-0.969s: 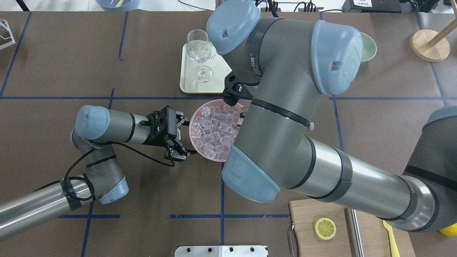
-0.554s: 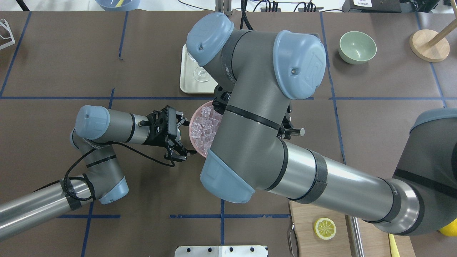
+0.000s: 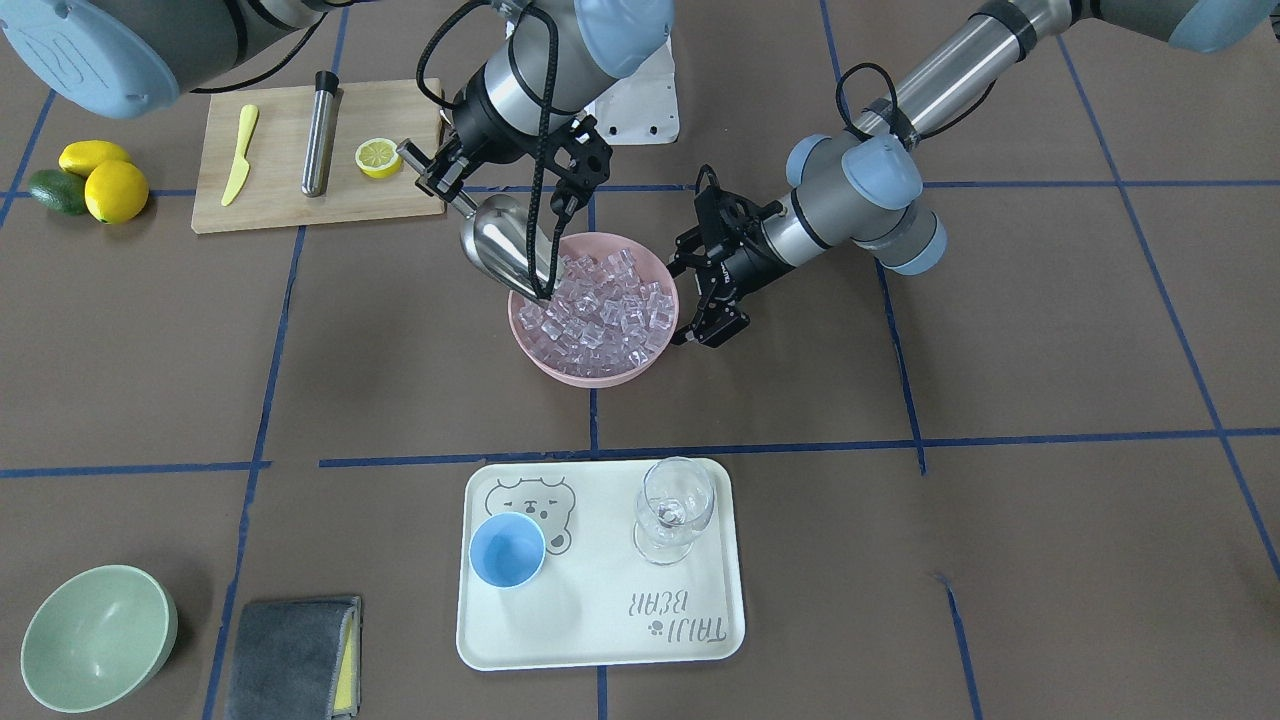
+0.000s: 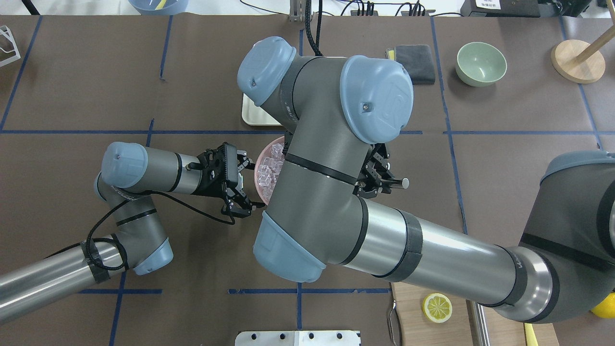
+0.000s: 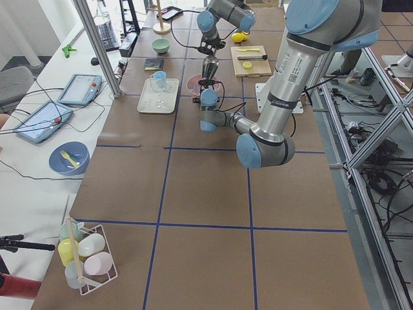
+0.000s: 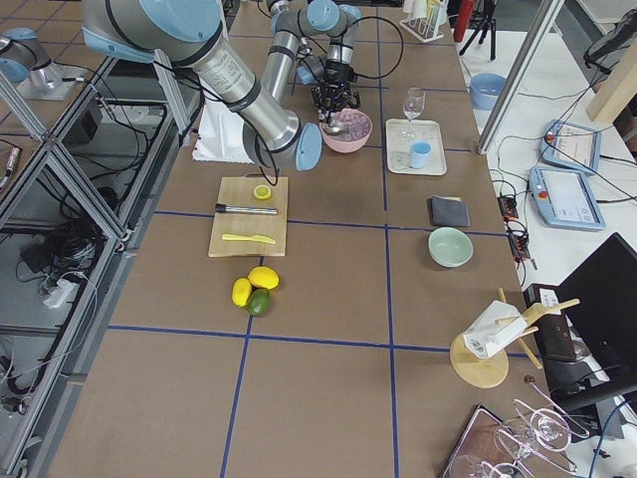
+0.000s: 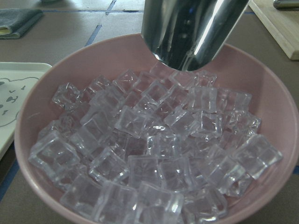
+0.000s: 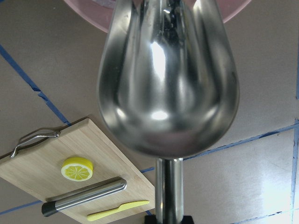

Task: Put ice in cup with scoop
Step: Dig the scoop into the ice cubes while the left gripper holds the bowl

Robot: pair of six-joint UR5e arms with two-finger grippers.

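Above brown table [image 3: 1000, 350], right fingers [image 3: 436, 182] clamp scoop [image 3: 497, 243] handle.

Brown table [image 3: 1050, 560], blue tape lines [image 3: 1050, 439]

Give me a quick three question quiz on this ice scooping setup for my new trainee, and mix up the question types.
1. True or false: the scoop already carries ice.
2. Where does the cup stand? A, on the cutting board. B, on the tray beside the stemmed glass. C, inside the pink bowl.
3. Short answer: which arm's jaws grip the scoop's handle?

Key: 1 false, its trough is empty. 2 B. 3 the right jaws.
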